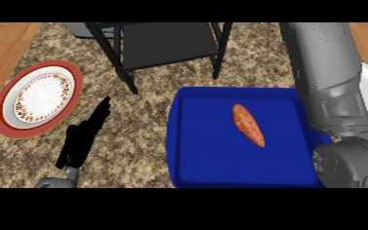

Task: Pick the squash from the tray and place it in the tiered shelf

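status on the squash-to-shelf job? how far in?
Done: nothing visible yet. The squash lies in the blue tray, untouched. In hand: nothing; the left hand is open over the counter left of the tray, and the right forearm crosses the tray's right side, its hand out of view. Left: grasp, lift, place in the black tiered shelf.

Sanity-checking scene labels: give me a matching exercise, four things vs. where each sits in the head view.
Things:
1. squash
2. plate
3. tiered shelf
4. left hand

Places:
A. top centre of the counter
B. far left edge
C. inside the blue tray
D. lower left, between plate and tray

Pairs: 1-C, 2-B, 3-A, 4-D
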